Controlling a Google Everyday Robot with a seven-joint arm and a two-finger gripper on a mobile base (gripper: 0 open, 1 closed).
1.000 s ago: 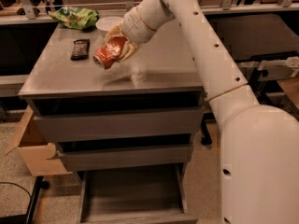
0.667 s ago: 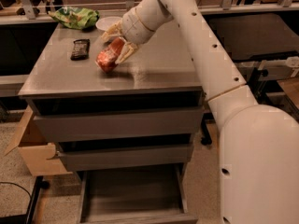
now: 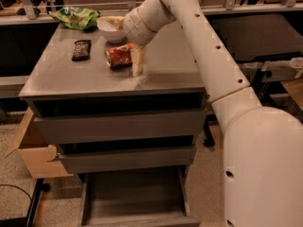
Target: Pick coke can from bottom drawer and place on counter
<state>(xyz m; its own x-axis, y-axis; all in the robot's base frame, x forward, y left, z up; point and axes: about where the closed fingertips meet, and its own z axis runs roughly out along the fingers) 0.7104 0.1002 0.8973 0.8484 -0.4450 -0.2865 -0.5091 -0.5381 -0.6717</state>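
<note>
Fingers first: two pale fingers show. One stands just beside the right end of the coke can, tip down at the counter. The other one is over the bowl, so they're apart, not clamped on the can.

The gripper itself sits right at the can's right end, low over the counter. The big white arm runs off up and to the right from there.

The can is lying on its side on the counter, long way left-right, red with the white script facing up-ish.

Everything else, going from the can:
- white bowl just behind it, close to the robot's wrist
- dark snack bar to its left, flat on the counter and clear of the can
- green chip bag farther back and left, at the counter's rear corner
- two wider grey drawers below it, both pulled out a little
- bottom drawer well below, pulled far out, with its dark floor showing
- cardboard box down low to the left, beside the cabinet
</note>
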